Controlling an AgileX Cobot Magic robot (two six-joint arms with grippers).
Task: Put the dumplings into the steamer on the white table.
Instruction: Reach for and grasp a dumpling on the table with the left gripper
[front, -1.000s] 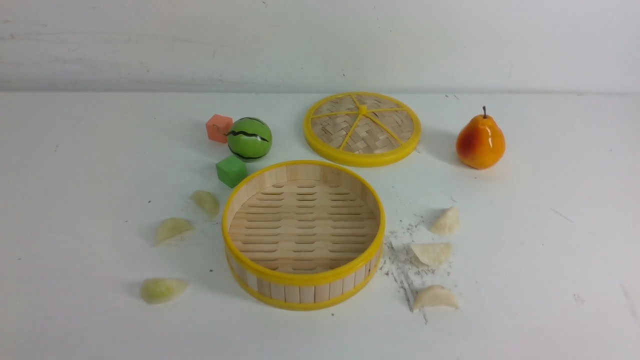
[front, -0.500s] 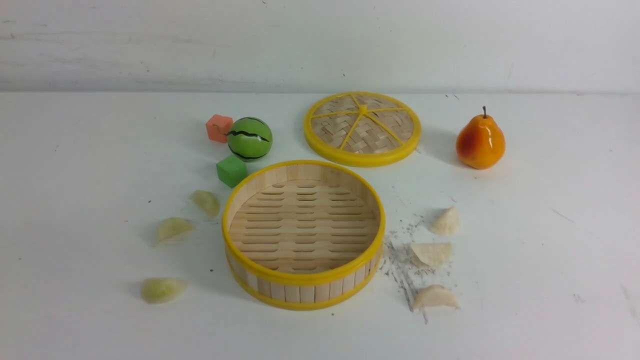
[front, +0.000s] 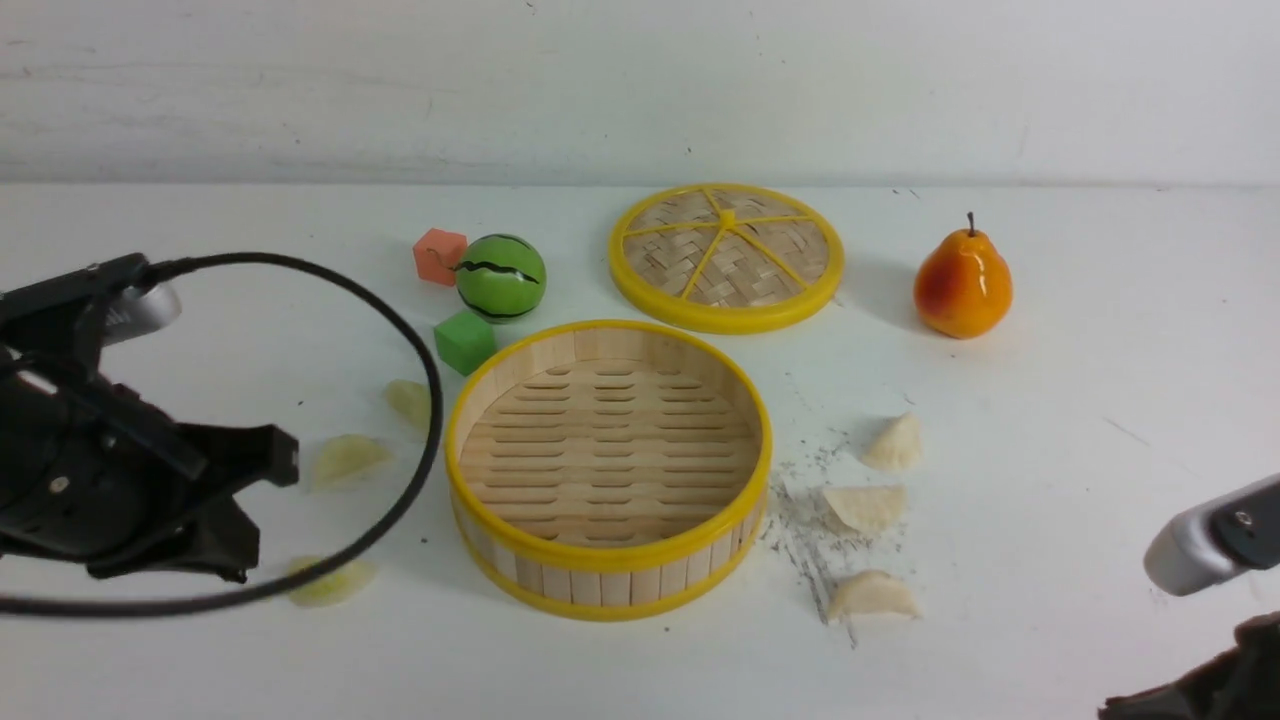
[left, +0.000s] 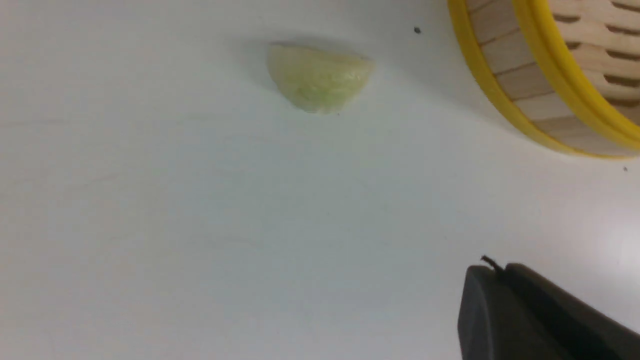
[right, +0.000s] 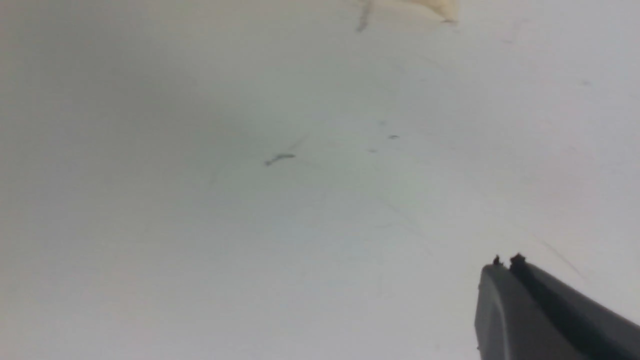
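Observation:
The steamer (front: 608, 578) stands empty in the middle of the white table (front: 1100, 380). Left of it lie three pale green dumplings (front: 345, 458) (front: 408, 400) (front: 335, 585), the nearest partly behind a cable. Three cream dumplings (front: 893, 443) (front: 865, 507) (front: 870, 595) lie to its right. My left gripper (front: 283, 457) hovers beside the nearest green dumpling, fingers pressed together, nothing held. The left wrist view has a green dumpling (left: 320, 77) ahead of that gripper (left: 495, 270) and the steamer's wall (left: 505, 75) beside it. My right gripper (right: 502, 265) is shut over bare table, a cream dumpling's edge (right: 437, 7) far ahead.
A woven lid (front: 725, 255) lies behind the steamer, with a pear (front: 962, 285) to its right. A watermelon ball (front: 500, 277), an orange cube (front: 438, 256) and a green cube (front: 464, 341) sit at the back left. The left arm's cable (front: 400, 330) loops over the green dumplings. The right arm (front: 1215, 690) fills the near right corner.
Both arms have come into the front view, the left from the left edge, the right at the near right corner. The dumplings and steamer have not moved.

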